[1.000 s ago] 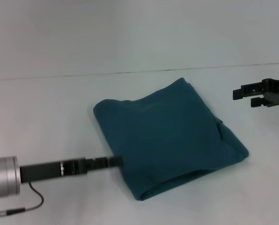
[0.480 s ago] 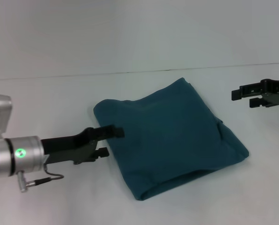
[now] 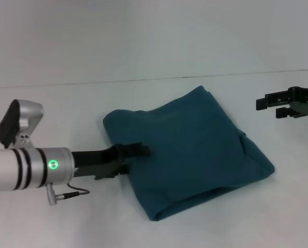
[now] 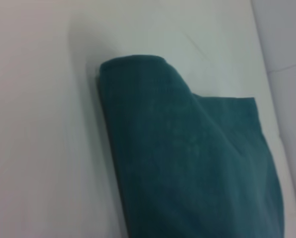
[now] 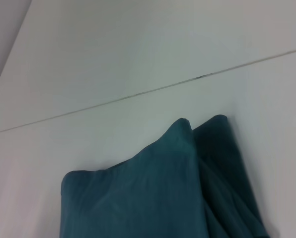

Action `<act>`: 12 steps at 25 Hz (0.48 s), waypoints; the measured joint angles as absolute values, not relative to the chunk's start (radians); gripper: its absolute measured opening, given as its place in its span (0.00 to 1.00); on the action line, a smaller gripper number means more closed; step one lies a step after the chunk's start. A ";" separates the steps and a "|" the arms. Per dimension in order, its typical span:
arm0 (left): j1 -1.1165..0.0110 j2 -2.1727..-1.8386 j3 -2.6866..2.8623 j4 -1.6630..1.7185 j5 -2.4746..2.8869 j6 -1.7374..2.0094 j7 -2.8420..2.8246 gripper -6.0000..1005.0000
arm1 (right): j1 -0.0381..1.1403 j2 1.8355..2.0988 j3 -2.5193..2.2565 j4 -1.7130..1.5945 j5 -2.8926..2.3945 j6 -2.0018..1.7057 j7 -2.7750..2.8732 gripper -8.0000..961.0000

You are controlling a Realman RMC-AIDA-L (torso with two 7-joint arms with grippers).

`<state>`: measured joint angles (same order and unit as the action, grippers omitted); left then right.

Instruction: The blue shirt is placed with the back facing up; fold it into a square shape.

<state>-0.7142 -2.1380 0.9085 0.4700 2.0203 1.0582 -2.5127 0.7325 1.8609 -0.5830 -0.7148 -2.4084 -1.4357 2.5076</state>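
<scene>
The blue shirt (image 3: 193, 147) lies folded into a rough square in the middle of the white table, plain side up, with its layered open edge toward the front. My left gripper (image 3: 135, 159) is at the shirt's left edge. It is open, with the upper finger reaching over the cloth and the lower one beside it. The left wrist view shows the shirt's (image 4: 187, 158) rolled fold edge close by. My right gripper (image 3: 268, 108) hangs open off the shirt's right side, well apart from it. The right wrist view looks down on the shirt's (image 5: 163, 198) far corner.
The white table (image 3: 66, 108) extends on all sides of the shirt. A thin seam line (image 3: 143, 79) runs across the back. A cable (image 3: 71, 195) hangs under my left wrist, near the tabletop.
My left arm has swung round and pushed to the right, so its fingers went from the shirt's front-left edge to reaching over the left edge. The right gripper and the shirt stayed put.
</scene>
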 joint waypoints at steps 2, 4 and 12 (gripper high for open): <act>-0.729 -2.143 0.923 0.459 2.020 1.037 -2.510 0.82 | 0.731 1.861 -0.583 -0.715 -2.408 -1.436 2.507 0.87; -0.742 -2.149 0.936 0.454 2.020 1.022 -2.509 0.82 | 0.730 1.861 -0.583 -0.715 -2.408 -1.436 2.507 0.87; -0.754 -2.158 0.943 0.476 2.020 1.009 -2.501 0.81 | 0.726 1.856 -0.583 -0.715 -2.399 -1.436 2.509 0.87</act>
<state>-0.7540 -2.1579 0.9428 0.4763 2.0197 1.0095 -2.5006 0.7264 1.8562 -0.5829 -0.7148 -2.3987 -1.4359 2.5085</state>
